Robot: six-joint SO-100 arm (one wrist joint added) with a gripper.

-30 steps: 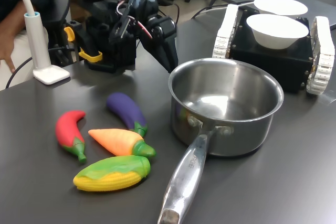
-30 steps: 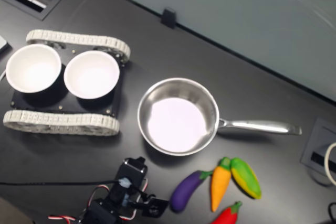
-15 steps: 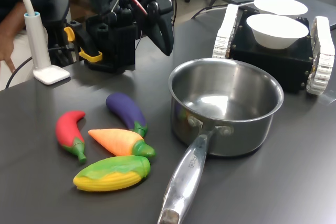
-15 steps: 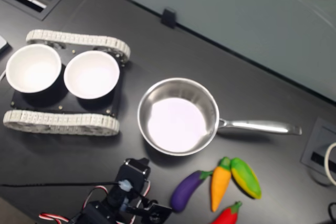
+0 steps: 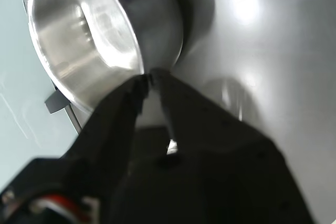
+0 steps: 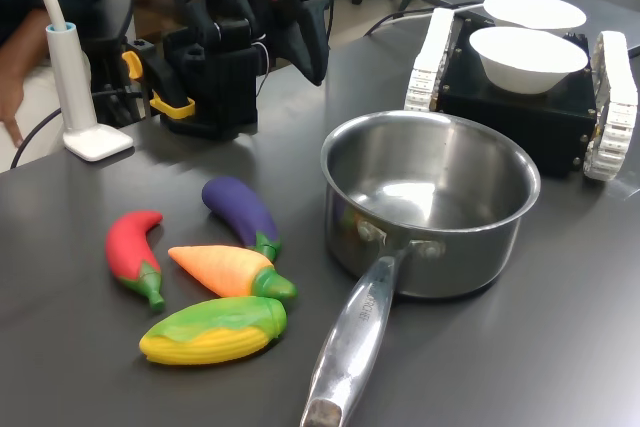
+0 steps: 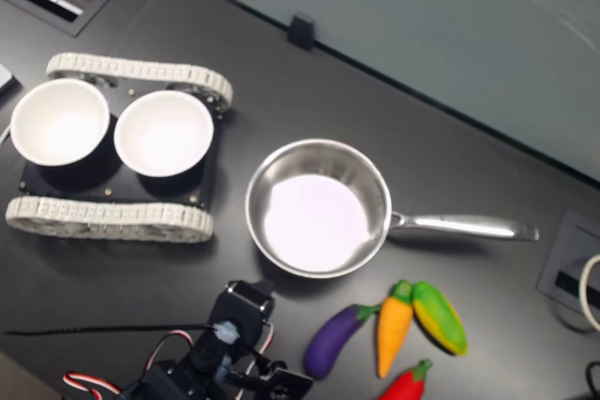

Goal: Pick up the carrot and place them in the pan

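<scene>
Gripper [image 6: 312, 67] hangs empty, fingers nearly closed, so carrot [image 6: 228, 270] lies mid-table beside the pan [image 6: 430, 207], ungrabbed.

1. The pan [image 6: 430, 202] is polished stainless steel, mirror-bright inside and out, with a smooth steel handle.
2. The carrot [image 6: 228, 270] is matt orange with a green end.
3. The table [image 6: 520, 357] is dark, smooth and softly sheened.
4. The end effector [image 5: 148, 78] looks like matt black plastic.
5. The bowls [image 7: 164, 133] are plain smooth white.
</scene>
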